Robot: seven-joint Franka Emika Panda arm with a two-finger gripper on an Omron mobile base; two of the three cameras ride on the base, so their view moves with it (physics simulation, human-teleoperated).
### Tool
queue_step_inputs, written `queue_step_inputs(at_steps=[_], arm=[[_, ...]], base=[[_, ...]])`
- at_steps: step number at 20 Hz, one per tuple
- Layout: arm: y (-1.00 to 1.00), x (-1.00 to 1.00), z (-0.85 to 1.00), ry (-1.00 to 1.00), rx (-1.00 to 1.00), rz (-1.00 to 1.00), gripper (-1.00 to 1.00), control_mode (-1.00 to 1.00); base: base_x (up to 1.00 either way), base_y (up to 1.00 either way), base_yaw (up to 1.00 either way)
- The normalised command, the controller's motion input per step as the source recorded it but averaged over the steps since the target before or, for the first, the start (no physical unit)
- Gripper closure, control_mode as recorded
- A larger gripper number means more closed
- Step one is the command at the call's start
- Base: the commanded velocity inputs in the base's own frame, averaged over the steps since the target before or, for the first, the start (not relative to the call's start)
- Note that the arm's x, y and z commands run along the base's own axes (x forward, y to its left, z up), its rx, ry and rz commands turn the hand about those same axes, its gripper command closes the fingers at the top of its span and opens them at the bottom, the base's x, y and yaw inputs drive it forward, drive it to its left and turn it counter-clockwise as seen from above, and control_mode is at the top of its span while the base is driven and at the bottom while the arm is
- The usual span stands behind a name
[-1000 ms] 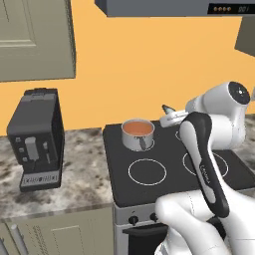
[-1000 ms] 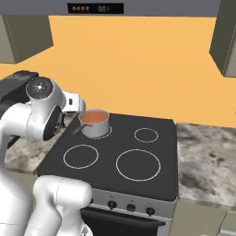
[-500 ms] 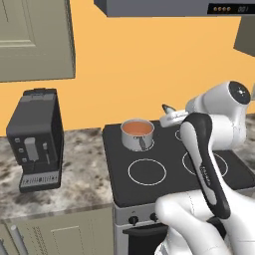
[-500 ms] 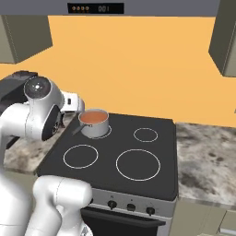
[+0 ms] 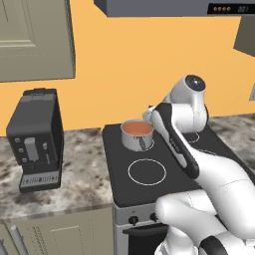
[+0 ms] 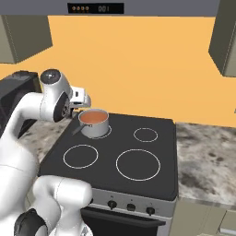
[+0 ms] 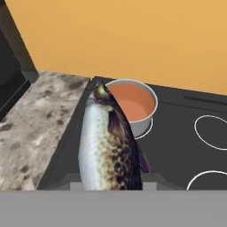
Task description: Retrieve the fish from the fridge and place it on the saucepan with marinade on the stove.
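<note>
A speckled brown and silver fish [image 7: 108,142] sits upright between the fingertips of my gripper [image 7: 111,179], which is shut on it. Its head points at the saucepan [image 7: 146,122], a little short of the near rim. The steel saucepan [image 5: 137,142] stands on the back left burner of the black stove [image 5: 149,191], and orange-brown marinade [image 7: 133,103] covers its inside. My hand [image 6: 81,100] hangs in front of the saucepan [image 6: 94,129], higher than its rim. The fridge is out of view.
A black coffee machine [image 5: 36,139] stands on the mottled stone counter [image 5: 82,169] left of the stove. More counter [image 6: 205,156] runs to the right. Beige cabinets [image 5: 35,40] and a hood [image 6: 138,7] hang above. The other burners [image 6: 138,164] are bare.
My arm has swung towards the saucepan, bringing the hand and the fish closer to its rim. The saucepan has not moved.
</note>
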Motion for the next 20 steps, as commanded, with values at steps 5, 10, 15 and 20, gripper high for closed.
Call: queue_step_inputs(at_steps=[5,10,15,20], arm=[[0.11,0.34,-0.29,0.04,-0.17,-0.05,1.00,-1.00],[0.00,0.53,-0.30,0.03,-0.06,0.00,1.00,-1.00],[0.00,0.79,-0.39,0.01,-0.01,0.00,1.00,-1.00],[0.00,0.87,-0.37,0.07,0.00,0.00,1.00,-1.00]], base=[[0.00,0.00,0.00],[0.00,0.00,0.00],[0.00,0.00,0.00],[0.00,0.00,0.00]])
